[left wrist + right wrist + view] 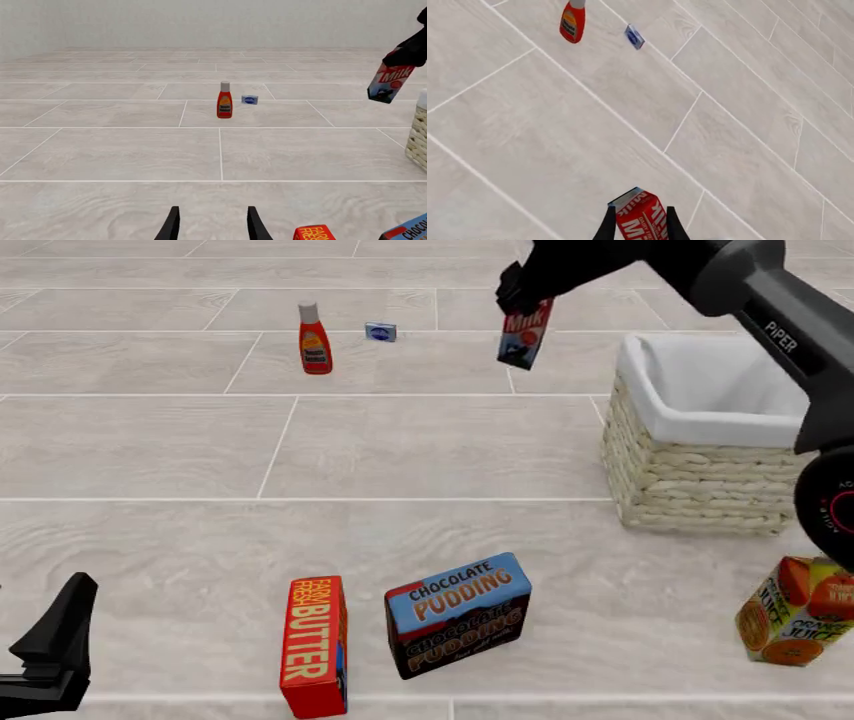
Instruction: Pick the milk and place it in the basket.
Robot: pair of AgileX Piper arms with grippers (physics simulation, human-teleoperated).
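Left end effector point(47, 645) idling near-left over the tabletop point(441, 450), fingers parted, carrying nothing. Butter box point(315, 645) and pudding box point(458, 615) sitting near, ketchup bottle point(315, 338) far-left. Right end effector point(525, 290) clamping the milk point(525, 332) by its top, carton hanging tilted in the air, left of the basket point(694, 475) and not yet over it. Risking a slip from the tilted hold, or the carton base clipping the near rim if crossing too low.
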